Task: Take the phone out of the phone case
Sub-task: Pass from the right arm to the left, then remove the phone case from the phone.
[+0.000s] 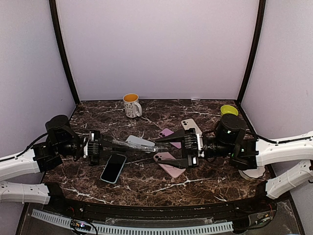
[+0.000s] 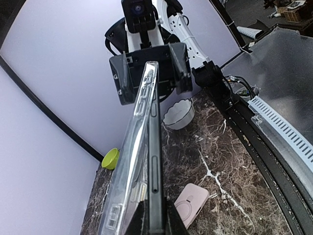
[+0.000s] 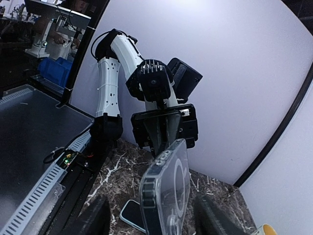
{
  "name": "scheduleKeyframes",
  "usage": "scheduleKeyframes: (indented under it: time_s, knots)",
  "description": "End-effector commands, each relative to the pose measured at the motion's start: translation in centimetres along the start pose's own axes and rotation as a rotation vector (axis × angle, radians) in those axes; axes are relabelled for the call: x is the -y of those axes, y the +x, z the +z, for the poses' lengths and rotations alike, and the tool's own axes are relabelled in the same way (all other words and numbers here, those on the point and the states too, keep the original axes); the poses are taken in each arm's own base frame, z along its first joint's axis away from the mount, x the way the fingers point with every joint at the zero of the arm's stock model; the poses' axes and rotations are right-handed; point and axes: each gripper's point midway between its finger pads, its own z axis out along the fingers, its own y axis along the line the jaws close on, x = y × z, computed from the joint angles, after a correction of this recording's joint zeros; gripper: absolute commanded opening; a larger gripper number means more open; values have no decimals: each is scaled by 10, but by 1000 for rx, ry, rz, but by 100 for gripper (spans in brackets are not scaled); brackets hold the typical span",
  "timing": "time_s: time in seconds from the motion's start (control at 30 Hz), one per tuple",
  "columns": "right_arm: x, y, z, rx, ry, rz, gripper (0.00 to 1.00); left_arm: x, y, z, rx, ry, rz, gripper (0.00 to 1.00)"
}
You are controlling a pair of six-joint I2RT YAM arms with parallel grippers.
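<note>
Clear, glossy plastic forms the phone case (image 3: pixel 166 188), a rounded slab with a faint ring moulded into its back and a raised camera block at one corner. It hangs in the air above the middle of the counter (image 1: pixel 146 185), a dark brown marble slab veined in white. The slim dark phone (image 2: pixel 155 166) sits against the case. Edge-on from the left wrist, the plastic seems to flare away from the phone along one side, though glare makes the seam hard to read. The left gripper (image 2: pixel 155 219) is clenched on the phone's near end, and whether its pads also pinch the case cannot be told. The right gripper (image 1: pixel 157 148) is spread wide, its long black fingers (image 3: pixel 95 215) flanking the case's far end without touching it. On the counter lie a glossy black-screened handset (image 1: pixel 113 167), a matte pink case (image 1: pixel 168 165) partly under the right gripper, a lilac case (image 1: pixel 167 132) and a white one (image 1: pixel 191 126). A speckled mug (image 1: pixel 131 105) and a lime bowl (image 1: pixel 228 110) stand at the back. A white scalloped bowl (image 2: pixel 178 115) is mostly hidden behind the right arm in the top view.
</note>
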Motion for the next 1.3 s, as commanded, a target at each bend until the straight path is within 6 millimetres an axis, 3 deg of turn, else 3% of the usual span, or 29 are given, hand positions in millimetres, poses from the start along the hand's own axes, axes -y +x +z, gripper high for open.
scheduleKeyframes:
  time_s: [0.0,0.13,0.33,0.43,0.53,0.8,1.27]
  knots:
    - [17,-21,0,32,80,106,71,-6,1,0,-12,-33,65,0]
    - [22,-10,-3,-72,110,233,77,-4,12,3,-61,-25,71,0]
    - [18,0,-2,-177,101,324,77,-3,31,6,-131,-30,65,0]
    - [32,-1,1,-168,178,401,78,-5,41,8,-171,-39,66,0]
    - [42,6,14,-215,199,457,80,-5,51,10,-206,-40,58,0]
    - [49,47,47,-447,173,506,79,-3,63,13,-252,-22,46,0]
    - [39,88,78,-636,80,556,54,1,68,14,-269,-5,43,0]
